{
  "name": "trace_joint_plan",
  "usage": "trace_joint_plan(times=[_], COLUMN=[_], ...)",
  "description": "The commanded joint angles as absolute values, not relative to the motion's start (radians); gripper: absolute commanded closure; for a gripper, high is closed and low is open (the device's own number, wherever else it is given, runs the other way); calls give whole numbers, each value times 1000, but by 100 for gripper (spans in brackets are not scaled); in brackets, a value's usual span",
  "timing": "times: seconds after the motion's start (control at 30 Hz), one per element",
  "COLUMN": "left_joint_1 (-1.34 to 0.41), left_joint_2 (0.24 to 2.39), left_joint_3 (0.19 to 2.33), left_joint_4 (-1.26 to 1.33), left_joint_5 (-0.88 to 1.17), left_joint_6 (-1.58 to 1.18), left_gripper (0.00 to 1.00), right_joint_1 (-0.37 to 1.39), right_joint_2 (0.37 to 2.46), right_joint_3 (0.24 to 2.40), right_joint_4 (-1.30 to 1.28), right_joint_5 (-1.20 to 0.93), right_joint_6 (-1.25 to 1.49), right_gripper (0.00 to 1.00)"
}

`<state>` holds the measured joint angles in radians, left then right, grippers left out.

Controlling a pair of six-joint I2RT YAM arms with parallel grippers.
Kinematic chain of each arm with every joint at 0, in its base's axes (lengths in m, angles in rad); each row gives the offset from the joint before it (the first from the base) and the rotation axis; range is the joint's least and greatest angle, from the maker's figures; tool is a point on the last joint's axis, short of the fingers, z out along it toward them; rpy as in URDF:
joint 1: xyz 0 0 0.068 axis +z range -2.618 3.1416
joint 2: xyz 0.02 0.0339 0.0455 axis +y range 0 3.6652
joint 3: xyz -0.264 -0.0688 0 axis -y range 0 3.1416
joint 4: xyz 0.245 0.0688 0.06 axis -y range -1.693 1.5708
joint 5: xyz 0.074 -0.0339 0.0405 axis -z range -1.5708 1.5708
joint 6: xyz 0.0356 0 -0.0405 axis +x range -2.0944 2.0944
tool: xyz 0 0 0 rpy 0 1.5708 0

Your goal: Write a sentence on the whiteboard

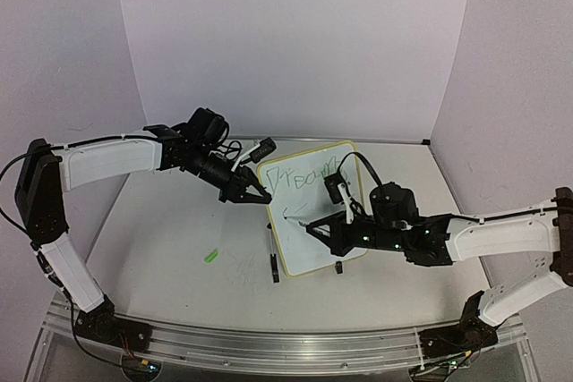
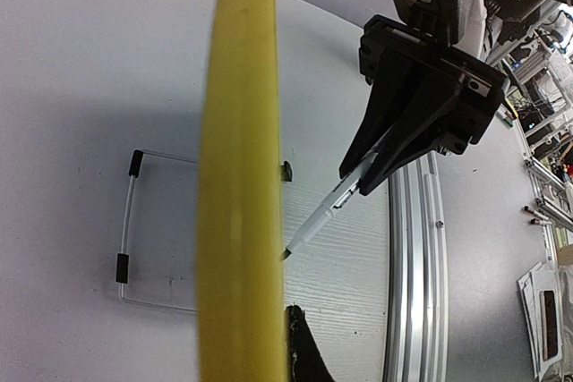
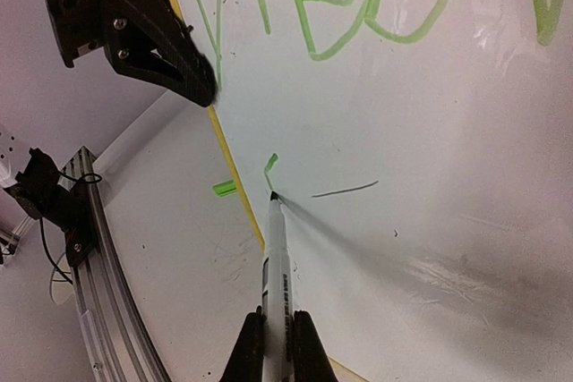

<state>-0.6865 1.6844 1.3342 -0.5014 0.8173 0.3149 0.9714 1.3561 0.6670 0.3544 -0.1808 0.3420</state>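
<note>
Here, whiteboard (image 1: 315, 243) propped mid-table (image 1: 170, 239), left gripper (image 1: 253, 192) pinching its yellow left edge, right gripper (image 3: 277, 333) pinching a marker (image 3: 275, 257), tip against the board beneath the green sentence (image 1: 300, 178).

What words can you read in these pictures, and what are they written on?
"Dreams": my best reading of the scrawly green writing on the whiteboard; the letters are hard to be sure of.
Short green tick below it, by the tip of the marker: not a letter yet.
Dark print on the marker's barrel: too small to read.
</note>
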Motion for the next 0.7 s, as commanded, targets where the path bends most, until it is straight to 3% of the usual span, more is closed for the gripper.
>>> trace_joint_plan(times=[0.0,0.67], left_joint_1=[-701,-702], left_joint_2=[1695,1697], left_joint_3=[1315,1315], left_joint_4=[-602,-602], left_joint_5=[749,750], left_joint_6=[355,355], left_gripper=[100,100], right_joint_1=[966,966], right_joint_2=[1327,1324], right_joint_3=[668,748], right_joint_4=[331,320], right_joint_5=[-136,-108], right_joint_6=[339,274], right_gripper=[100,100])
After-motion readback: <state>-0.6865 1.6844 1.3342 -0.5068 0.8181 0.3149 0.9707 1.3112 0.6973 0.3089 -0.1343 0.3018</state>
